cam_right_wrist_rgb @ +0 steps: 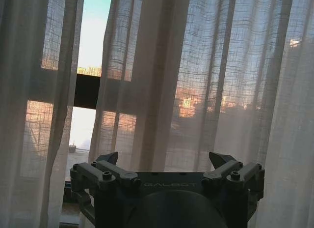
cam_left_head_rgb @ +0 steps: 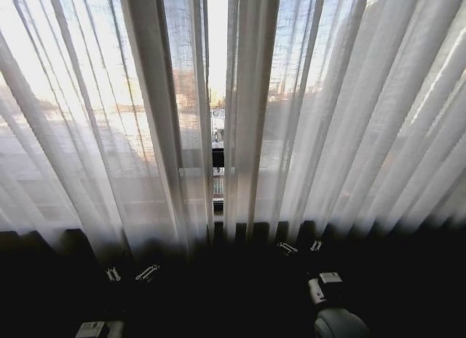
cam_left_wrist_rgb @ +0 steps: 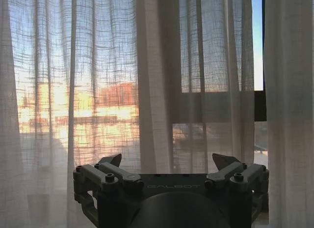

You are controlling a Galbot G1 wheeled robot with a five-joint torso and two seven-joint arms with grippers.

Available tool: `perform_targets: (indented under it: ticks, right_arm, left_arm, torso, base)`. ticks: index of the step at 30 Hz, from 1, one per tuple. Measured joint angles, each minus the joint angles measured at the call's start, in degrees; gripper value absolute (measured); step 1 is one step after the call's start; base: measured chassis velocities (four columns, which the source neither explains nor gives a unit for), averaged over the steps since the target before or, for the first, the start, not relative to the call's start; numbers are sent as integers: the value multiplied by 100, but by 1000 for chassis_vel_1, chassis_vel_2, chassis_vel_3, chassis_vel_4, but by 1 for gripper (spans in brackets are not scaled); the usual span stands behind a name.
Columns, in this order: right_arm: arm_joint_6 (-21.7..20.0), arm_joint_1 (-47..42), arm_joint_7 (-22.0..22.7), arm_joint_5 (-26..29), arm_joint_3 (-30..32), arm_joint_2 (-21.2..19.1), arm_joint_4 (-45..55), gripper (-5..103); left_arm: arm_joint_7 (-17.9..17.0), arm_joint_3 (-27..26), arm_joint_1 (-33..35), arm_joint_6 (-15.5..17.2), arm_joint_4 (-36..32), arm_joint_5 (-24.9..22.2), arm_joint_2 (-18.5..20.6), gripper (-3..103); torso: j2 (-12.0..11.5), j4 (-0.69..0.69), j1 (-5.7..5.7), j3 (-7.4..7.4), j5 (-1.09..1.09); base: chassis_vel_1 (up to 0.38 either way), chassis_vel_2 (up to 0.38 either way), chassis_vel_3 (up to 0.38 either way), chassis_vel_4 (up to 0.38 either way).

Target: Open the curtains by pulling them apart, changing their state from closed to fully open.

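Left hand [cam_left_wrist_rgb: 168, 165] low before the left curtain [cam_left_head_rgb: 95, 134], fingers spread wide, nothing in them, fabric near but apart. Centre: a narrow gap [cam_left_head_rgb: 218, 97] between the panels, a dark window bar [cam_left_head_rgb: 218, 157] showing through it, so the opening has barely begun by my reckoning. Right hand [cam_right_wrist_rgb: 165, 161] low before the right curtain [cam_left_head_rgb: 349, 127], also gaping wide and empty. Next, each hand likely needs to reach forward, close on an inner edge fold and draw outward. No surface here, just a dim sill line under the hems and sunlit buildings beyond the glass

Curtains [cam_left_head_rgb: 306, 134] hang; hems over dark floor [cam_left_head_rgb: 233, 294].
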Motion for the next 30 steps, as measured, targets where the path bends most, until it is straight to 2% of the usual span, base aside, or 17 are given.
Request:
perform_targets:
  ticks: [7,8,11,14,15,16,25,30]
  right_arm:
    - [-4,106,3,-66,-206,22,-146,100]
    - [0,223,18,-26,-275,21,-323,100]
    - [56,485,34,179,-359,3,-675,100]
    - [83,966,51,518,-432,-18,-1246,100]
    - [83,1641,127,989,-569,-43,-1962,100]
    - [83,1782,133,1053,-603,-50,-2107,100]
    - [88,3133,142,1337,-969,21,-3242,100]
    - [93,3293,207,1352,-1123,62,-3312,100]
  left_arm:
    - [1,-12,12,-27,11,-1,-5,100]
    - [1,-32,33,-45,12,0,-8,100]
    - [1,-58,75,-81,12,-1,-16,100]
    - [1,-74,128,-103,-14,-1,-28,100]
    - [2,-120,159,-105,-66,0,-66,100]
    - [1,-133,162,-104,-83,0,-80,100]
    - [-28,-173,186,-36,-196,1,-127,100]
    - [-41,-150,128,63,-233,0,-130,100]
  torso:
    - [-1,0,2,1,1]
    - [-3,0,6,2,-5]
    - [-4,1,11,3,-4]
    - [-3,1,6,2,2]
    - [0,0,-4,-1,5]
    - [1,0,-4,-1,4]
    - [-2,2,4,2,-1]
    - [-2,0,4,2,0]
  base:
    - [-49,439,43,-459]
    - [-49,222,32,-311]
    - [-23,152,29,-159]
    - [-7,11,0,-29]
    - [-8,-112,12,125]
    - [7,-75,12,93]
    - [1,-17,0,21]
    - [0,0,0,0]
